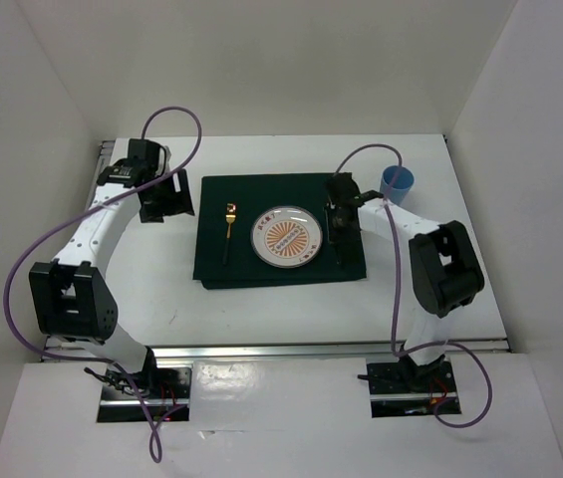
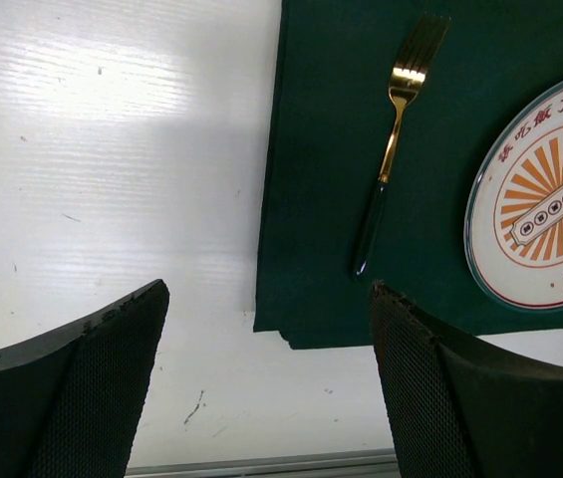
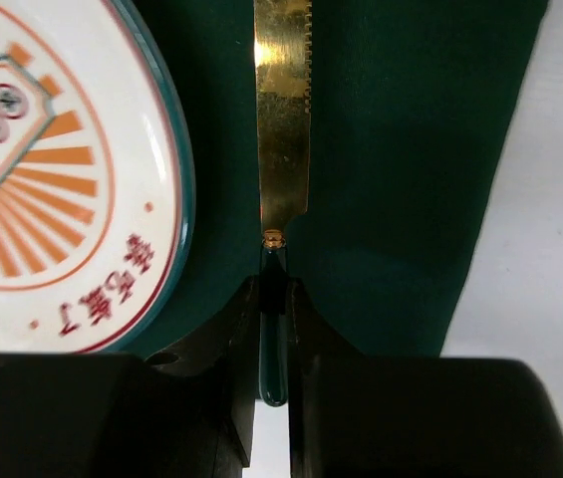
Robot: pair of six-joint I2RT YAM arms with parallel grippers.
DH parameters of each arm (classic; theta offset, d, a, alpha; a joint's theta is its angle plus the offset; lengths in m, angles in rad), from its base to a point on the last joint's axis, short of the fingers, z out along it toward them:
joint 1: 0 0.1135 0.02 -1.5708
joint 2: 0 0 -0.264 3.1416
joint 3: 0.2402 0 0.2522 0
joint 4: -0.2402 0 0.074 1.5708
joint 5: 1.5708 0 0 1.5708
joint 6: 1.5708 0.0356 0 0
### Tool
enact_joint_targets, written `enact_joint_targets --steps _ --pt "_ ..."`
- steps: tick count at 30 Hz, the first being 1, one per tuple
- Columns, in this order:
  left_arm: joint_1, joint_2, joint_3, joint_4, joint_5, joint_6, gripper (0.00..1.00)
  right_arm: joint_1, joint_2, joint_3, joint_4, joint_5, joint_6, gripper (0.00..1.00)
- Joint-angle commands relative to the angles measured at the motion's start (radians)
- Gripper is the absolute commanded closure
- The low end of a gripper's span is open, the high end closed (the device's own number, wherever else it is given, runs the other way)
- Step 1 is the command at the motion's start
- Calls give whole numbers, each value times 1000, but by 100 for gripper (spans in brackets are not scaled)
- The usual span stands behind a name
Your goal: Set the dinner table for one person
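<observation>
On the white dinner table (image 1: 161, 299) lies a dark green cloth (image 1: 251, 269). On it are a white plate with an orange sunburst (image 1: 286, 238) and, to its left, a gold fork with a dark handle (image 1: 228, 224). My right gripper (image 1: 341, 214) is shut on the dark handle of a gold-bladed knife (image 3: 283, 119). It holds the knife just right of the plate (image 3: 32, 169), blade pointing toward the far edge; I cannot tell whether the blade touches the cloth (image 3: 411, 149). My left gripper (image 1: 166, 199) is open and empty over bare table left of the cloth, with the fork (image 2: 393, 129) ahead of its fingers.
A blue cup (image 1: 398, 181) stands on the table at the back right, behind my right arm. White walls enclose the table on three sides. An aluminium rail (image 1: 331, 349) runs along the near edge.
</observation>
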Motion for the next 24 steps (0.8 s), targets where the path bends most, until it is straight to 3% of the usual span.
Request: enact_joint_targets --steps 1,6,20,21,22,24 --pt "1 -34 -11 27 22 10 13 4 55 19 42 -2 -4 100" --pt "1 -44 -11 27 22 10 13 -37 88 17 101 -37 81 100" --pt "1 -44 -20 36 22 10 13 -37 120 16 108 -15 94 100" --pt "1 -44 -20 36 22 10 13 -37 120 16 108 -2 94 98" --pt "1 -44 -20 36 22 10 13 -37 120 25 108 -2 85 82" --pt "1 -44 -20 36 22 10 13 -37 120 37 80 9 74 65"
